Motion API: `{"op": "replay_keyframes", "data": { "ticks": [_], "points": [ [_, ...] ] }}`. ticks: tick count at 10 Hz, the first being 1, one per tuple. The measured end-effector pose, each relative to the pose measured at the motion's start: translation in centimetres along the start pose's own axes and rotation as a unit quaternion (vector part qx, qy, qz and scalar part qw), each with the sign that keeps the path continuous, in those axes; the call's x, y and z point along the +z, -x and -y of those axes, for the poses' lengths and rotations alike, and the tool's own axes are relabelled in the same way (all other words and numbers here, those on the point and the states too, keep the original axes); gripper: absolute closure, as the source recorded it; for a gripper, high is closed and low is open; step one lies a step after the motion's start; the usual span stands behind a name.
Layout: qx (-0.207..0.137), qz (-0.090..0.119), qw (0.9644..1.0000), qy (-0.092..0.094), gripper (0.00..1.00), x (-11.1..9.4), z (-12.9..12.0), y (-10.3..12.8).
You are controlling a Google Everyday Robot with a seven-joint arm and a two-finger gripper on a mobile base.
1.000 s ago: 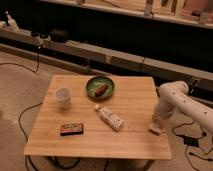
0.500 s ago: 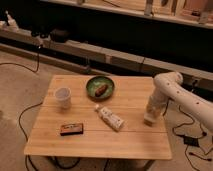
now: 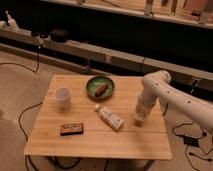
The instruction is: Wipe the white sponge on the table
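The light wooden table (image 3: 125, 142) fills the middle of the camera view. My white arm reaches in from the right. Its gripper (image 3: 139, 119) points down onto the right part of the tabletop. A small off-white pad, the white sponge (image 3: 138, 121), shows at the gripper's tip, held a little above the wood. The gripper is shut on it, and the wrist above hides most of the sponge.
A white tube with a cap (image 3: 110, 118) lies just left of the gripper. A green plate (image 3: 91, 82) with a brown item sits at the back, a white cup (image 3: 62, 96) at the left and a dark flat box (image 3: 71, 129) near the front left. Cables trail on the floor.
The gripper has moved with the sponge from the table's right edge leftward and slightly toward the back, closer to the white tube. The other objects have not moved.
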Motion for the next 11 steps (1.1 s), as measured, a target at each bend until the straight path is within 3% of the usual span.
{"op": "replay_keyframes", "data": {
  "ticks": [6,11],
  "points": [
    [-0.054,0.038,0.9978,0.001,0.70,1.6,1.5,7.2],
    [-0.043,0.075,0.9961,0.018,0.70,2.7,-2.6,10.9]
  ]
}}
